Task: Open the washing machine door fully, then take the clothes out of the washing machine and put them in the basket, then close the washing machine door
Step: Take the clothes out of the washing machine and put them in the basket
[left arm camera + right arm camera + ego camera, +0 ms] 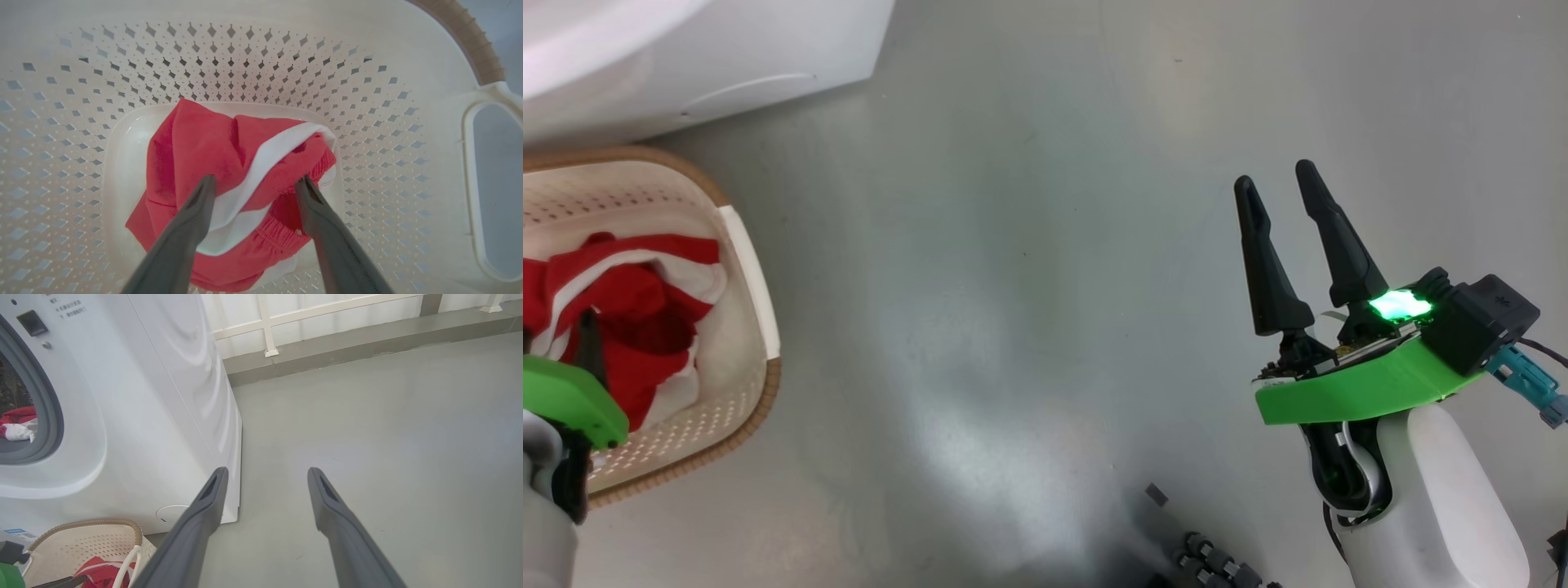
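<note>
The red garment (pixel 196 147) with its white band lies crumpled on the bottom of the basket (pixel 229 53), directly under the left claw (pixel 256 179), whose fingers stand wide apart and hold nothing. It looks light, limp and likely to drape, so a raised fold or the elastic hem seems the best pinch. I count one garment here. Two more pieces (pixel 16 424), one red and one white, lie in the single washing machine (pixel 163 416), well left of the right claw (pixel 266 470), which is wide and empty over the floor (pixel 388 437)

Right tool (pixel 265 472), spread wide, over grey floor (pixel 388 437) beside the washing machine (pixel 163 396) and basket (pixel 81 543)
</note>
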Tool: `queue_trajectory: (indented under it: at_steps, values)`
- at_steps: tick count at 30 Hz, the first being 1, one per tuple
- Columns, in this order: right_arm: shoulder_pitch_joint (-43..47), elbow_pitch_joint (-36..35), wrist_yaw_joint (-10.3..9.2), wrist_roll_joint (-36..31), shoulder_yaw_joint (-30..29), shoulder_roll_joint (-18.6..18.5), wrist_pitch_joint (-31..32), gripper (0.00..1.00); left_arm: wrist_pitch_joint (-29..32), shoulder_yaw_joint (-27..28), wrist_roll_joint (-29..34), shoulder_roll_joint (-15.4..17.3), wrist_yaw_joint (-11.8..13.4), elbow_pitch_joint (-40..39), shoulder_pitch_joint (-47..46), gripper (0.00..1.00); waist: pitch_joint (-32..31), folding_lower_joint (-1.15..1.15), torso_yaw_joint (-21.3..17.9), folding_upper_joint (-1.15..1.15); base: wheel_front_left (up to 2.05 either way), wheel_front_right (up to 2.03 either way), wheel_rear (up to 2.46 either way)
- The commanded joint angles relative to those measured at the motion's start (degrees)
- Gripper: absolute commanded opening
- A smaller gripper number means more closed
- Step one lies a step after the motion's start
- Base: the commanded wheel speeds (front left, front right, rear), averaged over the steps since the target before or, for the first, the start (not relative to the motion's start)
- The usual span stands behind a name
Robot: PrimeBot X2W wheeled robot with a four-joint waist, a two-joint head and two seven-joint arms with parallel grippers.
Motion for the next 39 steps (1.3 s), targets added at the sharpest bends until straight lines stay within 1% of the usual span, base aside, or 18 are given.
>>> queue_trajectory:
  at_steps: [1,12,17,20,26,34,38,39]
  values:
    - [0.89,-1.14,0.09,0.00,0.73,0.07,-0.27,1.00,-0.33,0.96,-0.88,1.90,-0.18,-0.07,-0.25,1.00,-0.47,0.00,0.48,0.00,0.00,0.00,0.00]
    - [1.82,0.33,0.09,-2.16,-0.74,0.07,-0.27,1.00,-2.33,-0.77,-6.84,-0.12,-0.18,-2.75,2.86,1.00,-5.37,0.00,3.30,0.00,0.00,0.00,0.00]
    - [2.81,1.28,0.09,-3.65,-1.56,0.07,-0.27,1.00,-2.82,-1.85,-8.26,0.00,-0.18,-5.96,5.14,1.00,-8.23,0.00,5.17,0.00,0.00,0.00,0.00]
    - [3.03,1.87,0.09,-4.58,-2.09,0.07,-0.27,1.00,-2.86,-0.44,-8.17,0.53,-0.18,-9.47,6.24,1.00,-9.84,0.00,6.34,0.00,0.00,0.00,0.00]
    - [4.25,2.61,0.09,-6.75,-3.02,0.07,-0.27,1.00,-2.87,4.18,-5.10,-0.18,-0.18,-16.92,10.16,1.00,-13.78,0.00,8.53,0.00,0.00,0.00,0.00]
    - [7.02,4.01,0.09,-8.88,-3.35,0.07,-0.27,1.00,-2.88,11.55,1.18,-3.66,-0.18,-26.75,16.88,1.00,-19.87,0.00,10.43,0.00,0.00,0.00,0.00]
    - [8.36,4.71,0.09,-9.56,-3.58,0.07,-0.27,1.00,-2.88,14.20,4.03,-5.45,-0.18,-31.73,20.16,1.00,-22.57,0.00,11.00,0.00,0.00,0.00,0.00]
    - [8.92,4.98,0.09,-9.70,-3.64,-0.05,-0.27,1.00,-2.88,15.21,5.18,-6.13,-0.18,-34.02,21.62,1.00,-23.69,0.00,11.22,0.00,0.00,0.00,0.00]
